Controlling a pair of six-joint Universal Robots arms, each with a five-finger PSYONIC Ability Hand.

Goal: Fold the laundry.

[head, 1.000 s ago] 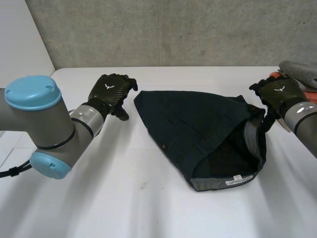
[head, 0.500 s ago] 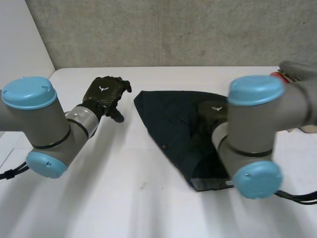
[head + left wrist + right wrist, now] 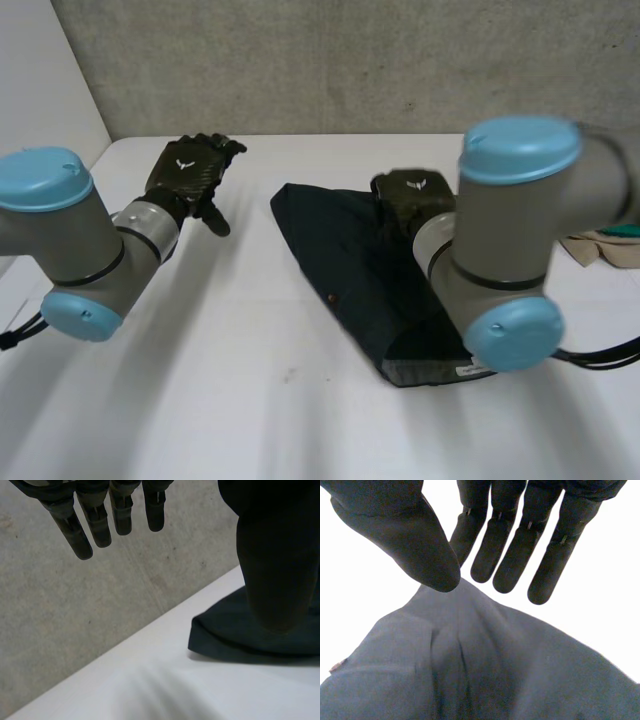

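A dark navy garment (image 3: 335,250) lies folded in the middle of the white table (image 3: 260,400), with a grey waistband and label at its near end. My right hand (image 3: 410,195) hovers over its far part. In the right wrist view the cloth (image 3: 470,655) lies below the thumb and the straight fingers (image 3: 505,555), not pinched. My left hand (image 3: 185,170) hovers over bare table beside the garment's far left corner (image 3: 225,635), apart from it, its fingers (image 3: 100,525) straight and holding nothing.
My right arm's elbow (image 3: 510,250) hangs over the garment's right half and hides it. More laundry (image 3: 605,245) lies at the table's right edge. A concrete wall (image 3: 350,60) stands behind the table.
My right arm has swung in from the right edge over the garment and its hand hovers above the cloth. My left hand has drawn back to the left and straightened its fingers.
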